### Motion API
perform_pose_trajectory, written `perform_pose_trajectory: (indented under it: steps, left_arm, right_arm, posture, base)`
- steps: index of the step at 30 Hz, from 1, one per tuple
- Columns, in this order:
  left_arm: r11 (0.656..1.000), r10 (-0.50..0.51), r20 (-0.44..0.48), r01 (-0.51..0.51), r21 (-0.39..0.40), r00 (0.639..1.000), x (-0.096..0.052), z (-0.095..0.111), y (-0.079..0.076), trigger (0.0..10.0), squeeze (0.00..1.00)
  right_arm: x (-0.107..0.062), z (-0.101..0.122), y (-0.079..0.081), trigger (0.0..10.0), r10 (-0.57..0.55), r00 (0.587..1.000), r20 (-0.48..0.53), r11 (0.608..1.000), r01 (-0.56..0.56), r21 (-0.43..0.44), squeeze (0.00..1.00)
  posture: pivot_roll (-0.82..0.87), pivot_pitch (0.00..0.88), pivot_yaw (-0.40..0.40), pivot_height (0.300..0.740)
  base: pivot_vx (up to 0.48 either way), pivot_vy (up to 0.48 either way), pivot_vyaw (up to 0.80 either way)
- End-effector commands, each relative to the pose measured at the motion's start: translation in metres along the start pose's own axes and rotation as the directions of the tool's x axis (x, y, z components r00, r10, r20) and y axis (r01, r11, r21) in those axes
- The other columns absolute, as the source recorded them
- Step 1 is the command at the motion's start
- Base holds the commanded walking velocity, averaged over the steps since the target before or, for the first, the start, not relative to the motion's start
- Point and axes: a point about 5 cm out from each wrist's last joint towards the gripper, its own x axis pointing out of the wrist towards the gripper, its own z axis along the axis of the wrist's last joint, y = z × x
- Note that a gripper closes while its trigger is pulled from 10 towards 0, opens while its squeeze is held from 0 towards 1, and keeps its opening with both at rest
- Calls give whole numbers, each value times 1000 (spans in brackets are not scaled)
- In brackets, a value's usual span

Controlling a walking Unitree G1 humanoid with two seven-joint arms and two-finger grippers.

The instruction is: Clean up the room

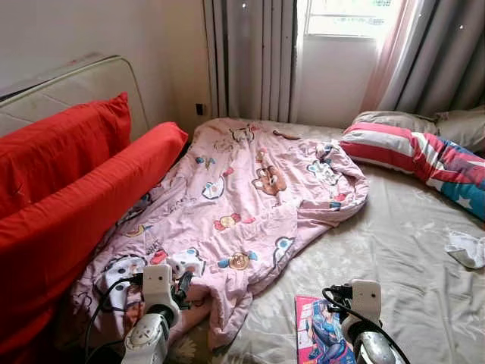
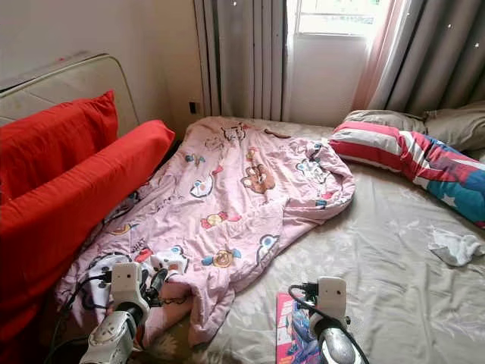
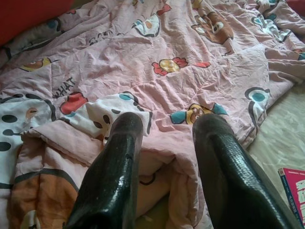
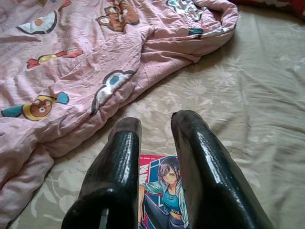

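Observation:
A pink cartoon-print quilt [image 1: 250, 197] lies crumpled across the left half of the bed. My left gripper [image 3: 167, 126] is open just above the quilt's near folded corner [image 3: 95, 138], with pink fabric showing between its fingers [image 3: 121, 143]. It also appears low in the head view as the left gripper [image 1: 180, 285]. My right gripper [image 4: 157, 121] is open over a pink comic book [image 4: 167, 191], which lies flat on the sheet at the near edge [image 1: 318, 334]. A crumpled white cloth [image 1: 466, 249] rests on the sheet at the right.
Two long red cushions [image 1: 68, 189] lean against the padded headboard [image 1: 76, 80] on the left. A red, white and blue striped pillow [image 1: 424, 155] and a grey pillow [image 1: 455, 125] lie at the far right. Bare beige floral sheet [image 1: 394, 243] spreads between quilt and pillows. Curtains [image 1: 250, 53] hang behind.

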Motion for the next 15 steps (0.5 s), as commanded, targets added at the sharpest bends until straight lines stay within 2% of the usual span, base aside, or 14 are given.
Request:
perform_pose_trajectory:
  steps: [1,10,15]
  left_arm:
    - [1000,3,-5,-3,7,1000,-2,-3,2,10000,0]
    - [1000,5,1,-5,8,1000,-1,-1,2,10000,0]
    - [1000,8,7,-8,6,1000,-1,0,2,10000,0]
  right_arm:
    - [2,5,2,10000,1,1000,19,1000,-2,5,0]
    - [3,6,1,10000,0,1000,22,1000,0,4,0]
    - [5,10,1,10000,-2,999,34,1000,2,2,0]
  posture:
    - [-79,0,11,740]
    - [-78,0,9,740]
    - [-80,4,6,740]
  base:
    - [0,0,0]
    - [27,0,0]
    - [244,0,0]
